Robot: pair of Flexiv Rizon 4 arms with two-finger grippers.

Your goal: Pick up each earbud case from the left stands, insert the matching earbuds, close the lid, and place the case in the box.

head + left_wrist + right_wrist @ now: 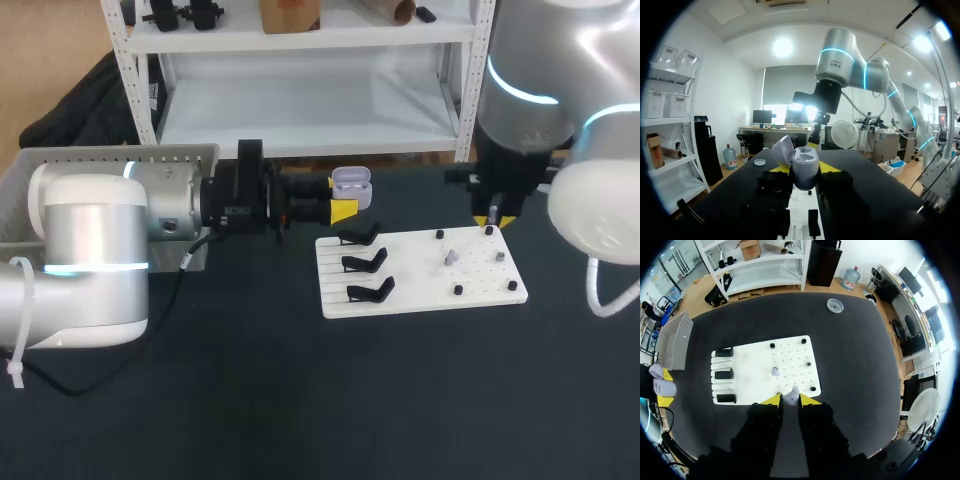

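My left gripper (pixel 343 209) is shut on a pale lavender earbud case (pixel 351 185), held above the table behind the white board with its lid open. In the left wrist view the case (pixel 805 167) stands between the yellow tips of that gripper (pixel 805 168), lid tipped back. My right gripper (pixel 790 400) is shut on a small whitish earbud (pixel 790 395) at the board's edge; in the head view this gripper (pixel 496 218) is at the board's far right corner. A second earbud (pixel 451 257) sits among the pegs. Three black stands (pixel 366 262) are bare.
The white board (pixel 410 285) lies mid-table, with black pegs on its right half. A grey box (pixel 110 160) stands at the far left, behind my left arm. A small clear dish (pixel 835 305) rests on the dark table beyond the board.
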